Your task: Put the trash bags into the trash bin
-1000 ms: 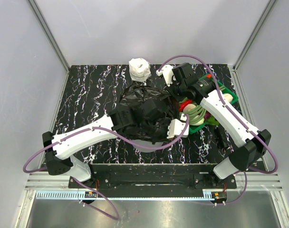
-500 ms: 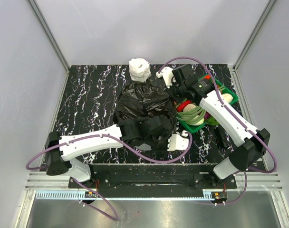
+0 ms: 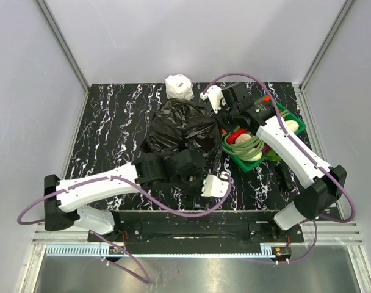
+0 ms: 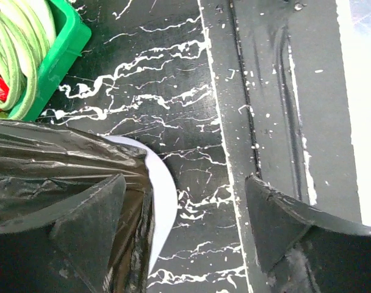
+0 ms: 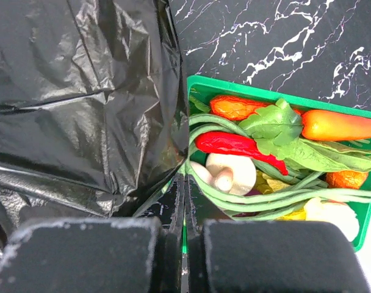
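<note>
**Item status: trash bag on bin, seating unfinished**

- Trash bags (image 3: 182, 125): one black, glossy, crinkled film mass at mid-table. It mounds over the trash bin (image 4: 164, 204) and hides it almost entirely from above. Only a pale curved strip of bin wall shows below the film's edge in the left wrist view.
- Left gripper (image 4: 185, 183): at the near-right side of the bin, jaws spread wide and gripping nothing. One finger lies against the film and the other is over the bare table (image 3: 112, 122).
- Right gripper (image 5: 183, 183): at the far-right side of the bag, between it and the green basket (image 3: 268, 137). Its fingers are pressed together. The bag's edge runs down to the tips, but it cannot be told whether film is pinched there.
- White roll (image 3: 179, 86): beyond the bag at the far side, untouched.

Assessment: the bag has been brought to the bin and covers its mouth. The film bulges above the rim, so how much is inside cannot be seen. Pushing the plastic down inside likely remains.
</note>
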Available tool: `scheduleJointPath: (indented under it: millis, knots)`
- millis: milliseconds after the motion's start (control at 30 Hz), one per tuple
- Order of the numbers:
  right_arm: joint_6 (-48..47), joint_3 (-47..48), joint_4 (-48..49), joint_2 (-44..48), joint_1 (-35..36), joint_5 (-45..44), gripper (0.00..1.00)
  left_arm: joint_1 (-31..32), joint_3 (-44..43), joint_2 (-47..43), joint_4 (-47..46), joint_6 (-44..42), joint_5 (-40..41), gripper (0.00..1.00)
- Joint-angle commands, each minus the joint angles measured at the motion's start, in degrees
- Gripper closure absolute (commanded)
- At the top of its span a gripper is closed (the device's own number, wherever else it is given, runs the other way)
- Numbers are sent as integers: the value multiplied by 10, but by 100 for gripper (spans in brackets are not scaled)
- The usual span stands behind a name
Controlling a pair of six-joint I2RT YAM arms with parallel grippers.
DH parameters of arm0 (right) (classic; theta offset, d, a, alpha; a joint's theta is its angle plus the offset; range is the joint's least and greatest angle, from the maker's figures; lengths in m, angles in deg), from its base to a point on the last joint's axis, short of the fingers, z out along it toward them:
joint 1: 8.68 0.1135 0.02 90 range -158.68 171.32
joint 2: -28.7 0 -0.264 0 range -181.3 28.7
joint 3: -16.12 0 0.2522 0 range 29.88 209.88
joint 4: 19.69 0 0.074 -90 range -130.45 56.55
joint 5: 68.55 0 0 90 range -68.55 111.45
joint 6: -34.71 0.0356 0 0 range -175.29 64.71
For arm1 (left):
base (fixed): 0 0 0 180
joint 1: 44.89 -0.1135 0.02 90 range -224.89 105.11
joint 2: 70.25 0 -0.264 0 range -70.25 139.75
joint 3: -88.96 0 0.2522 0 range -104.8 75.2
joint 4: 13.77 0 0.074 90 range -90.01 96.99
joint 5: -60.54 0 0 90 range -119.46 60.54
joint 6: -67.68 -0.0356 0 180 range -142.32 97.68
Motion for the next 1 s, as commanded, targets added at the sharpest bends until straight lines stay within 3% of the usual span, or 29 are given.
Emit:
scheduleJointPath:
  millis: [0, 167, 400, 600, 767, 967]
  knots:
    - [-11, 15, 3, 2, -3, 17, 100, 0, -51, -46, 42, -38, -68, 12]
    - [-12, 18, -3, 0, -3, 47, 100, -2, -64, -77, 79, -55, -97, 3]
    - [-19, 30, -19, 7, -3, 67, 100, -39, -61, -126, 102, -68, -79, 1]
    - [-34, 37, -33, 11, -3, 70, 100, -130, -35, -197, 90, -51, 30, 5]
    - [-25, 46, -33, 1, -3, 84, 100, -204, 48, -260, 50, -6, 50, 11]
    - [-16, 75, -38, -9, -4, 95, 100, -260, 115, -306, -6, 56, 54, 10]
